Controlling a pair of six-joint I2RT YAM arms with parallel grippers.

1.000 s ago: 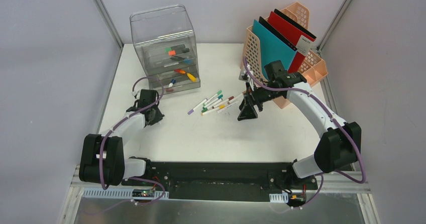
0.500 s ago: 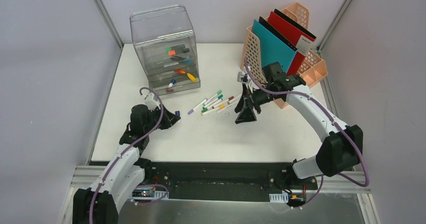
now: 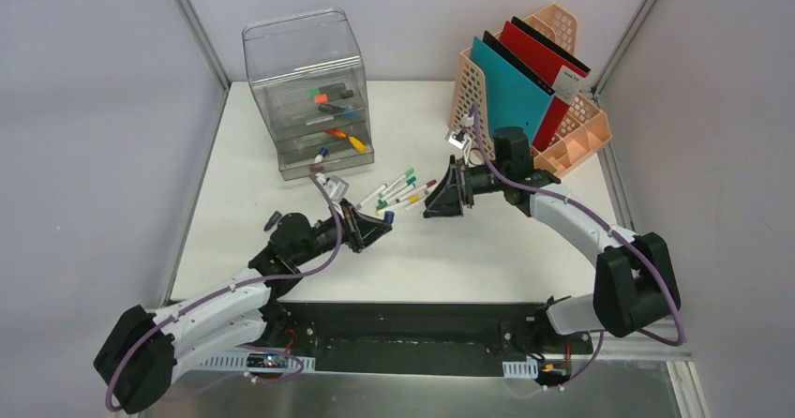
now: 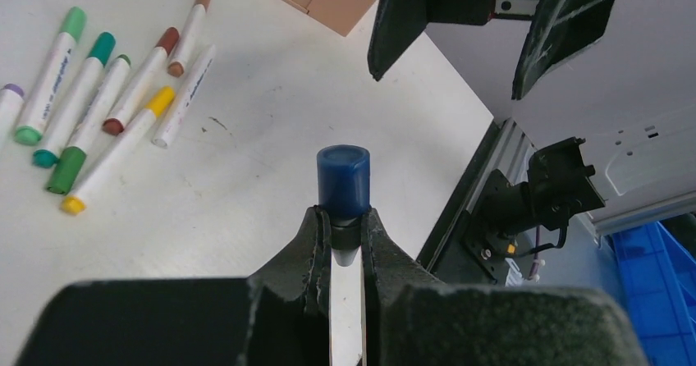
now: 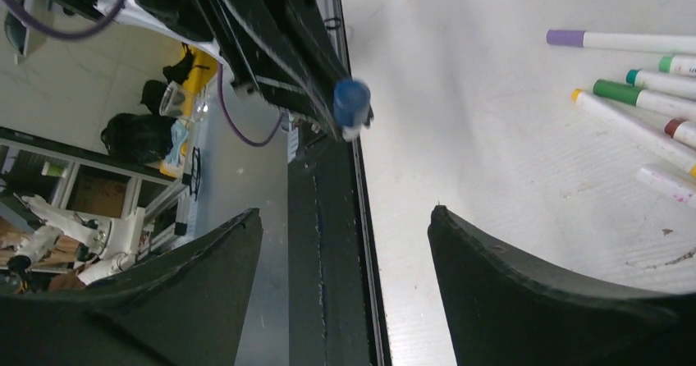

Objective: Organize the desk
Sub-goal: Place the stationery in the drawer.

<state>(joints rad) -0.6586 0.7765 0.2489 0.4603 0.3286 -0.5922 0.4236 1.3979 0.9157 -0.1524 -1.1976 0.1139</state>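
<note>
Left wrist view: left gripper [image 4: 346,222] pinched tight on a blue-capped marker [image 4: 343,177], cap jutting past the tips toward the right gripper [image 4: 449,84], spread wide and empty, near but apart. Looks like a hand-over above the middle of the desk [image 3: 487,249] (could equally be a carry to storage), with loose markers [image 3: 401,191] lying just beyond toward the far edge, clear drawer unit [image 3: 309,90] at the far-left corner, peach organizer [image 3: 577,127] at the far-right. Next: line the cap up between the open jaws, close the right on it, then release the left.
</note>
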